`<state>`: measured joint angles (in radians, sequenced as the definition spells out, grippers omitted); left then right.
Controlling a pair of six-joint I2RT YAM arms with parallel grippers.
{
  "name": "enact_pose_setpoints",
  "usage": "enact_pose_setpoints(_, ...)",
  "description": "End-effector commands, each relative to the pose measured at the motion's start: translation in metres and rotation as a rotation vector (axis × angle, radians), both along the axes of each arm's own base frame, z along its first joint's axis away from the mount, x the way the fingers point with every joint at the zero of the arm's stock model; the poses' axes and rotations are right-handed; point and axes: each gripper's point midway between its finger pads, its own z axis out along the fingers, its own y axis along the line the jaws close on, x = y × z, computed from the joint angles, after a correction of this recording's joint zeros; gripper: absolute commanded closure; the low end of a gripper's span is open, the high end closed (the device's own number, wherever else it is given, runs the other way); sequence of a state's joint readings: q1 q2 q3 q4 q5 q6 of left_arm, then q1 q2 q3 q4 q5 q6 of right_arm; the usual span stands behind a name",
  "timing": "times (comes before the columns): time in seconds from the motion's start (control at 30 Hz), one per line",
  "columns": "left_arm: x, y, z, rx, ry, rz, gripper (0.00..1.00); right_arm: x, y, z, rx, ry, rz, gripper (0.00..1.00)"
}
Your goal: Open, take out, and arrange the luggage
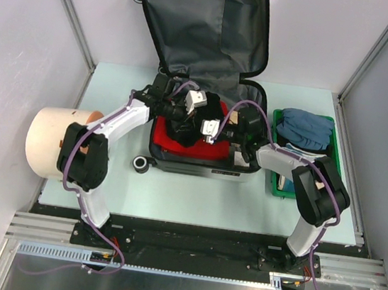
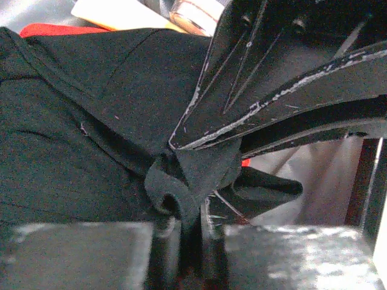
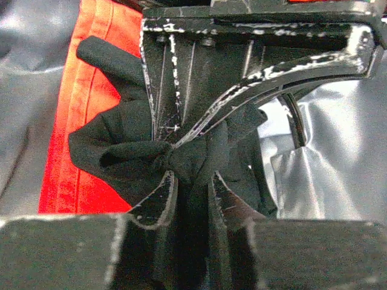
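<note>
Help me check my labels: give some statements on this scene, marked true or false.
1. The suitcase lid is open. True.
2. The left gripper and right gripper are both shut on the black garment. True.
3. The bin is empty. False: blue clothes lie in it.
4. A red garment lies under the black garment. True.
5. The cylinder sits right of the suitcase. False: it is on its left.
</note>
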<state>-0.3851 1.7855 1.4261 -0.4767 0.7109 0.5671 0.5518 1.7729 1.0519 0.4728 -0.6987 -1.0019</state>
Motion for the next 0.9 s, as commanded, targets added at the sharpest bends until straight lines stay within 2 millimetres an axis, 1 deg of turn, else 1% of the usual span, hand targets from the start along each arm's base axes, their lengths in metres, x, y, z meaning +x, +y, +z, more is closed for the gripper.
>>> enact_pose_setpoints(0.0,-0.028,-0.009,0.038,-0.086,-0.019,-0.069,0.76,0.024,-0.005,0.046,0.068,-0.094,-0.069,0.95)
enact_pose_setpoints(0.03,-0.029,-0.005,0.041,-0.084,-0.02,-0.057,0.67,0.024,-0.008,0.056,0.076,-0.107,-0.078,1.0)
enact_pose_setpoints(0.07,-0.028,-0.002,0.047,-0.082,-0.036,-0.041,0.6,0.026,-0.012,0.061,0.082,-0.116,-0.093,1.0)
enact_pose_setpoints(0.1,-0.027,0.003,0.05,-0.082,-0.039,-0.023,0.46,0.029,-0.017,0.067,0.095,-0.112,-0.111,1.0)
enact_pose_setpoints(0.17,-0.022,0.011,0.058,-0.07,-0.049,0.029,0.34,0.031,-0.026,0.09,0.137,-0.138,-0.142,1.0)
enact_pose_setpoints(0.2,-0.019,0.017,0.066,-0.071,-0.067,0.058,0.24,0.032,-0.031,0.1,0.157,-0.143,-0.157,1.0)
enact_pose_setpoints(0.23,-0.017,0.022,0.07,-0.072,-0.067,0.088,0.22,0.032,-0.038,0.114,0.183,-0.151,-0.173,1.0)
enact_pose_setpoints(0.27,-0.015,0.025,0.077,-0.077,-0.078,0.104,0.14,0.031,-0.043,0.122,0.192,-0.162,-0.183,1.0)
enact_pose_setpoints(0.3,-0.012,0.032,0.086,-0.084,-0.097,0.128,0.01,0.03,-0.046,0.129,0.201,-0.169,-0.188,1.0)
enact_pose_setpoints(0.33,-0.011,0.036,0.092,-0.089,-0.102,0.146,0.0,0.032,-0.055,0.136,0.211,-0.169,-0.205,1.0)
enact_pose_setpoints(0.37,-0.01,0.038,0.098,-0.094,-0.115,0.157,0.0,0.027,-0.061,0.152,0.231,-0.191,-0.209,1.0)
enact_pose_setpoints(0.4,-0.007,0.042,0.101,-0.092,-0.125,0.176,0.0,0.025,-0.065,0.159,0.24,-0.195,-0.215,1.0)
enact_pose_setpoints(0.43,-0.007,0.044,0.107,-0.093,-0.137,0.185,0.0,0.024,-0.074,0.17,0.248,-0.214,-0.227,1.0)
enact_pose_setpoints(0.47,-0.006,0.045,0.109,-0.092,-0.145,0.191,0.0,0.016,-0.081,0.184,0.258,-0.232,-0.231,1.0)
enact_pose_setpoints(0.5,-0.006,0.046,0.11,-0.088,-0.15,0.197,0.0,0.012,-0.087,0.193,0.261,-0.245,-0.236,1.0)
enact_pose_setpoints(0.53,-0.006,0.047,0.112,-0.09,-0.157,0.196,0.0,0.012,-0.099,0.201,0.26,-0.259,-0.259,1.0)
enact_pose_setpoints(0.57,-0.007,0.047,0.112,-0.091,-0.156,0.197,0.0,0.001,-0.109,0.217,0.27,-0.275,-0.275,1.0)
enact_pose_setpoints(0.63,-0.009,0.046,0.112,-0.097,-0.148,0.188,0.0,-0.006,-0.127,0.231,0.268,-0.293,-0.306,1.0)
enact_pose_setpoints(0.67,-0.011,0.045,0.111,-0.1,-0.146,0.181,0.0,-0.009,-0.142,0.232,0.243,-0.294,-0.335,1.0)
enact_pose_setpoints(0.7,-0.012,0.044,0.112,-0.107,-0.144,0.175,0.0,-0.024,-0.154,0.249,0.241,-0.338,-0.343,1.0)
enact_pose_setpoints(0.73,-0.014,0.042,0.113,-0.117,-0.139,0.162,0.0,-0.034,-0.161,0.256,0.228,-0.359,-0.343,1.0)
enact_pose_setpoints(0.77,-0.015,0.04,0.114,-0.123,-0.137,0.154,0.0,-0.038,-0.176,0.249,0.192,-0.334,-0.371,1.0)
enact_pose_setpoints(0.8,-0.016,0.039,0.115,-0.128,-0.135,0.147,0.0,-0.058,-0.187,0.266,0.186,-0.392,-0.381,1.0)
enact_pose_setpoints(0.83,-0.018,0.037,0.116,-0.14,-0.129,0.132,0.0,-0.067,-0.193,0.27,0.175,-0.402,-0.391,1.0)
enact_pose_setpoints(0.87,-0.019,0.035,0.118,-0.147,-0.128,0.125,0.0,-0.074,-0.202,0.263,0.148,-0.375,-0.413,1.0)
